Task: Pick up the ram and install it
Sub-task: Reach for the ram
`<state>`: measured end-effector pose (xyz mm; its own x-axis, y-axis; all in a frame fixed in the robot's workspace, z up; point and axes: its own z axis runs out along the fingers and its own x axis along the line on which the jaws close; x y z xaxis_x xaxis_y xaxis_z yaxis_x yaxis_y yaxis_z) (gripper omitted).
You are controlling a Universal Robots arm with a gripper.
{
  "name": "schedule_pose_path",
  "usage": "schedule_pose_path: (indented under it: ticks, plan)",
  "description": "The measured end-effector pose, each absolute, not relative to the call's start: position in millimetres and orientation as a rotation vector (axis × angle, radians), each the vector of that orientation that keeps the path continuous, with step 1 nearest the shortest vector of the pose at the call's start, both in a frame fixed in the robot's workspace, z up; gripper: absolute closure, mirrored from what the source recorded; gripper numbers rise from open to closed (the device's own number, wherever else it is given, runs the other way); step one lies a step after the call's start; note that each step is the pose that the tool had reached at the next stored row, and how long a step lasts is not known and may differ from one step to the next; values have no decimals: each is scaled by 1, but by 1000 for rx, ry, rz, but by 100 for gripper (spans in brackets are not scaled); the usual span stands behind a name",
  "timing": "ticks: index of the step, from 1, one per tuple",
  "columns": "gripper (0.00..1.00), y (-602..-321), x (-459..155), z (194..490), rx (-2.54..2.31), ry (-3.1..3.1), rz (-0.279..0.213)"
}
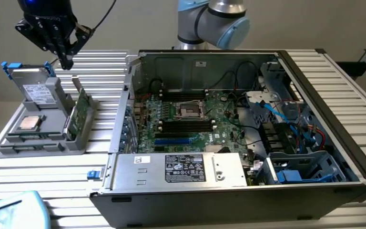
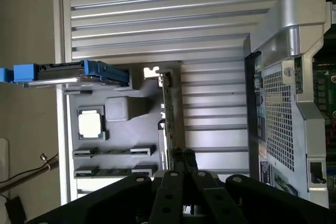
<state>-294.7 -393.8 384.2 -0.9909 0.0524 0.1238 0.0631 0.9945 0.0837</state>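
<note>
Noting black, many-jointed gripper [image 1: 66, 63] hanging over the exterior view's left part of the ribbed silver metal table [image 1: 43, 179], with fingers pinched tight together and clasping nothing. Finding thin, long dark-green ram [image 1: 80, 110] sitting in holders of the grey plastic parts tray [image 1: 40, 148], across the tray's end nearest the exterior camera. Judging the gripper tip to be high over the tray area, apart from the ram; in the wrist view, to the right of the ram. Spotting square silver processor chip [image 1: 29, 123] lying flat in the tray, and grey drive in blue plastic carrier [image 1: 35, 86] standing at the tray's far end. Seeing green motherboard [image 1: 189, 117] lying inside the case, with long black slots [image 1: 186, 125] beside its central socket.
</note>
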Motion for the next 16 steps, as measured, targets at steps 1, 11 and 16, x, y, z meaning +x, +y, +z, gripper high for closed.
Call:
schedule_pose_path:
  ticks: [1, 11, 16]
  plan:
    - [89, -394, -296, 384, -76, -3016, -130]
    - [89, -394, -304, 383, 98, -3011, -79]
    - [89, -393, -313, 382, 140, -3008, -67]
